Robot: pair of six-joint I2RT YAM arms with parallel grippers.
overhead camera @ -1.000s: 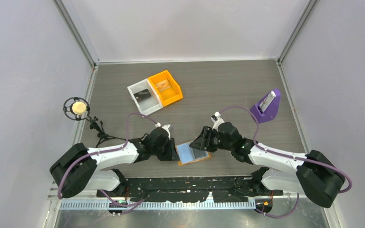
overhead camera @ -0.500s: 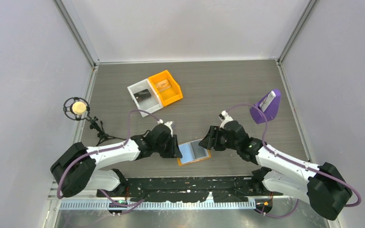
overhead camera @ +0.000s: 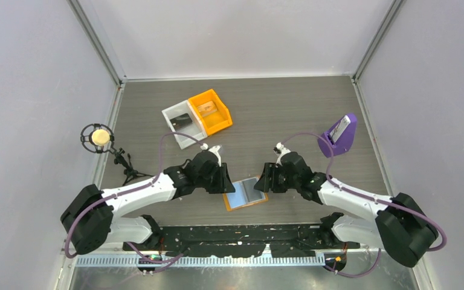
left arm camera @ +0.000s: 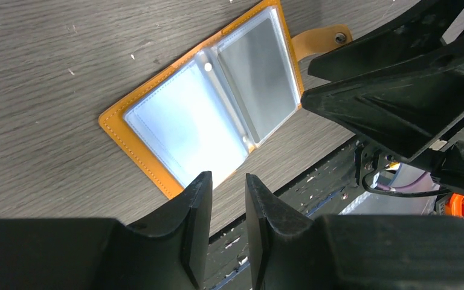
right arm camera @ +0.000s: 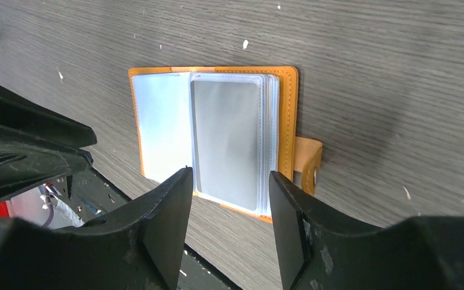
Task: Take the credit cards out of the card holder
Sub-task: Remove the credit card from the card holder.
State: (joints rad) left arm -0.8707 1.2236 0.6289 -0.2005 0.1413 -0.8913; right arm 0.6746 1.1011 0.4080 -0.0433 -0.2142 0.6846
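one card holder (overhead camera: 246,194), orange and lying open face up, sits at 6 o'clock on the grey table (overhead camera: 290,103), close to the near edge and between two robot arms. two pale pocket panels show inside it. the wrist views show a plain grey card face (right arm camera: 226,142) on top of the right-hand stack of clear sleeves, but the number of sleeves cannot be counted. one strap (right arm camera: 307,163) with one snap stud juts from the right cover.

the left gripper (left arm camera: 228,178) hangs at 9 o'clock of the holder, jaws parted by a narrow gap with nothing between them. the right gripper (right arm camera: 229,175) hangs at 2 o'clock of it, jaws spread wider and also empty. whether either fingertip touches the holder cannot be told.

two bins stand touching side by side at 11 o'clock: one white bin (overhead camera: 174,107) with one dark item in it, and one orange bin (overhead camera: 200,95) with one brownish item. one purple stand (overhead camera: 338,142) at 3 o'clock props up one pale flat slab (overhead camera: 340,128). one yellow ball in a black ring on a small tripod (overhead camera: 99,136) stands at the 9 o'clock edge. any lettering is too small to read.
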